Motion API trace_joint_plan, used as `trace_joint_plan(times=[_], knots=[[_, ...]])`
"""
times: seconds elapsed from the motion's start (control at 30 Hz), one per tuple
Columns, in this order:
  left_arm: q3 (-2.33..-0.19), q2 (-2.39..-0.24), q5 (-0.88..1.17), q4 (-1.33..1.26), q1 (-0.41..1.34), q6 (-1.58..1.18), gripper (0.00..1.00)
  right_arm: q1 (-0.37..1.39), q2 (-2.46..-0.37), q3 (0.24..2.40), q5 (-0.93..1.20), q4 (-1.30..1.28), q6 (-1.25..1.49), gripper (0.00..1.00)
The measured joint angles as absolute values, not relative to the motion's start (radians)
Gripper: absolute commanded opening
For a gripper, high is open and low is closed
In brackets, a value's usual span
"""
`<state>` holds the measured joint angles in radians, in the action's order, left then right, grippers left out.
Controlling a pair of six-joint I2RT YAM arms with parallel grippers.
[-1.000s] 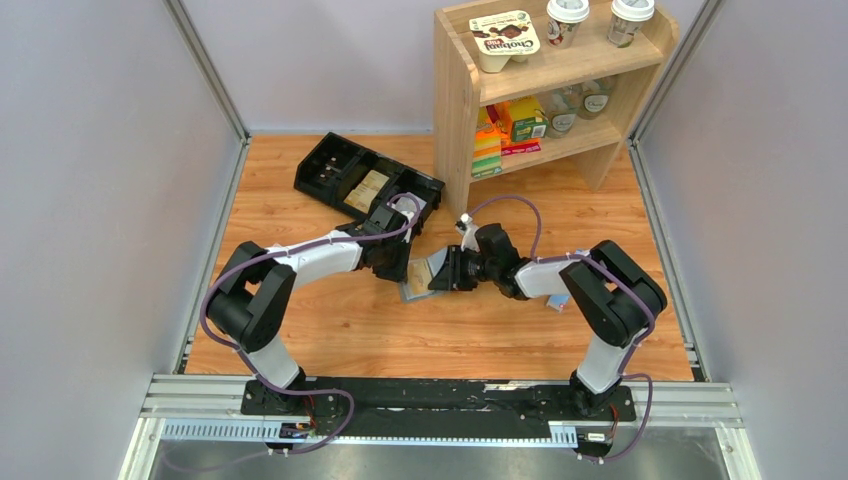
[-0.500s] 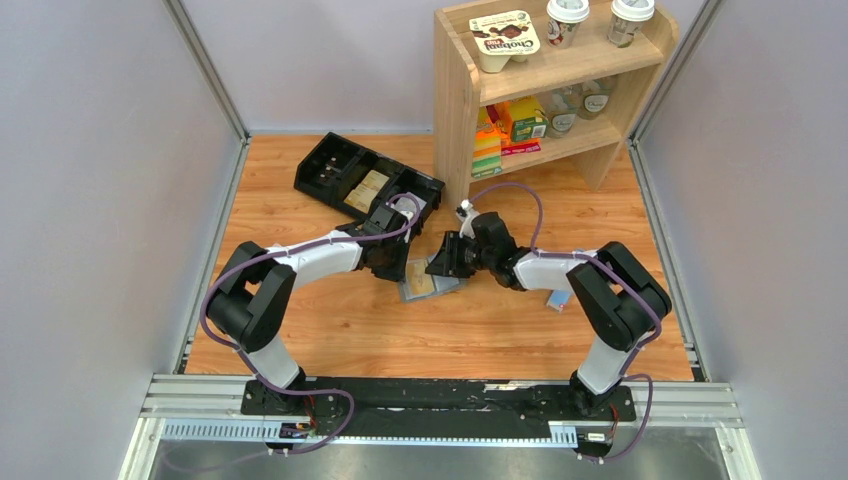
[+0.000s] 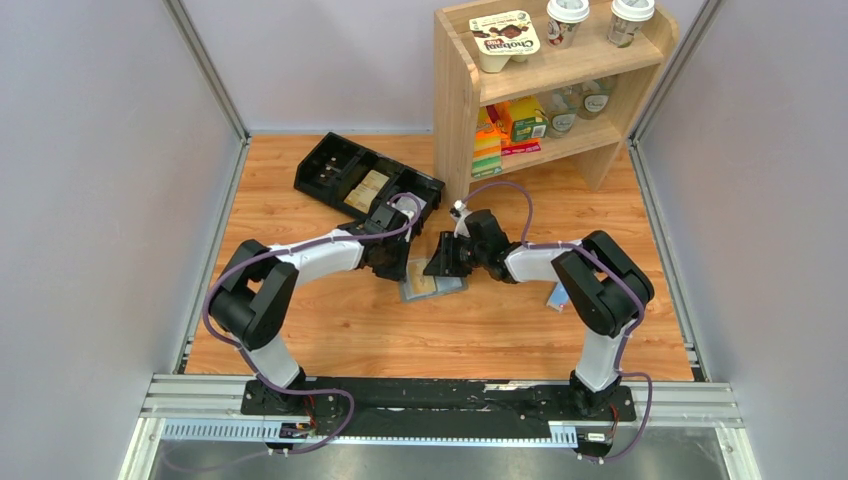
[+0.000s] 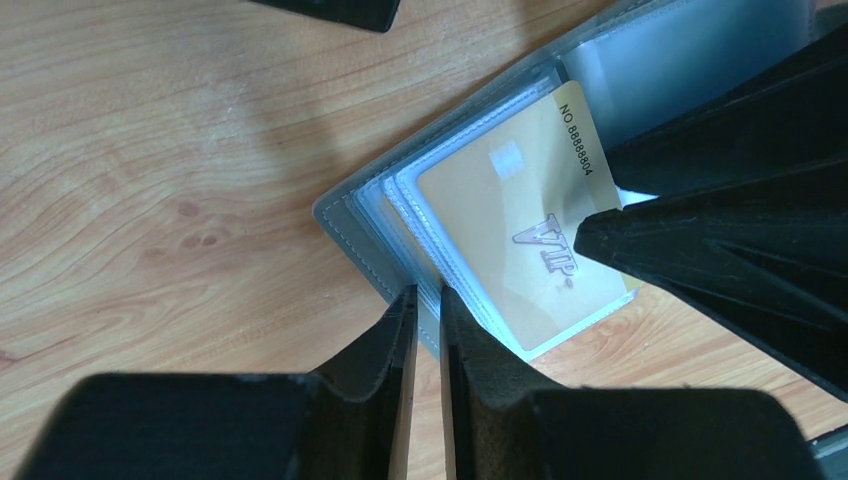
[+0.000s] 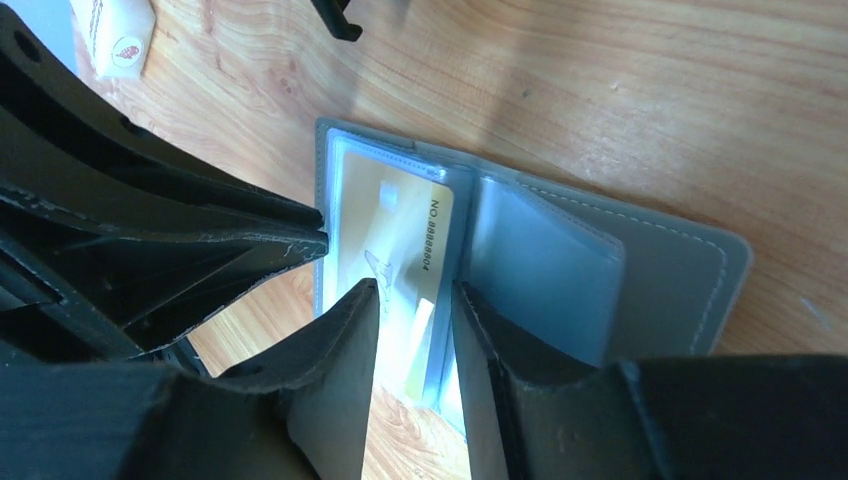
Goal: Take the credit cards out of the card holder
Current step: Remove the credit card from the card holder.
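The grey-blue card holder [image 3: 445, 287] lies open on the wooden table between my two grippers. A tan VIP credit card [image 4: 510, 230] sits in a clear sleeve on one half, and also shows in the right wrist view [image 5: 400, 240]. My left gripper [image 4: 423, 295] is nearly closed, pinching the holder's grey outer edge [image 4: 360, 225]. My right gripper [image 5: 415, 295] is partly open, its jaws standing either side of the card's near end and its sleeve. The holder's other half [image 5: 680, 270] has empty clear sleeves.
A black compartmented tray [image 3: 365, 185] with tan cards in it lies behind the left gripper. A wooden shelf [image 3: 540, 90] of goods stands at the back right. A blue-and-white packet [image 3: 557, 296] lies by the right arm.
The right gripper has moved a little farther back and left. The holder, raised at one side a second ago, now lies flat and open. The left gripper has hardly moved.
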<state>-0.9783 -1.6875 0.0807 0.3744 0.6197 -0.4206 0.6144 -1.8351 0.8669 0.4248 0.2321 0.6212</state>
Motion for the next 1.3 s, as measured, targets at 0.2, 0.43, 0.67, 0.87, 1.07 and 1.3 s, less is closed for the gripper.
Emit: trace_joint_plan(times=[0.2,0.43,0.67,0.87,1.07,1.3], knots=[[-0.989,-1.698,0.088,0.375,0.619,-0.42,0.19,0.612,-1.835,0.867,0.472,0.238,0.62,0.33],[-0.993,-1.702,0.078,0.382,0.619,-0.416,0.17,0.605,-1.806,0.844,0.526,0.252,0.633,0.31],[-1.007,-1.712,0.059,0.401,0.619,-0.4,0.17,0.605,-1.765,0.836,0.562,0.269,0.652,0.27],[-1.007,-1.715,0.054,0.402,0.619,-0.395,0.17,0.605,-1.768,0.836,0.57,0.277,0.677,0.24],[-1.007,-1.716,0.058,0.401,0.619,-0.396,0.16,0.599,-1.828,0.836,0.591,0.32,0.717,0.24],[-1.008,-1.719,0.055,0.402,0.62,-0.398,0.16,0.583,-1.899,0.845,0.62,0.37,0.774,0.27]])
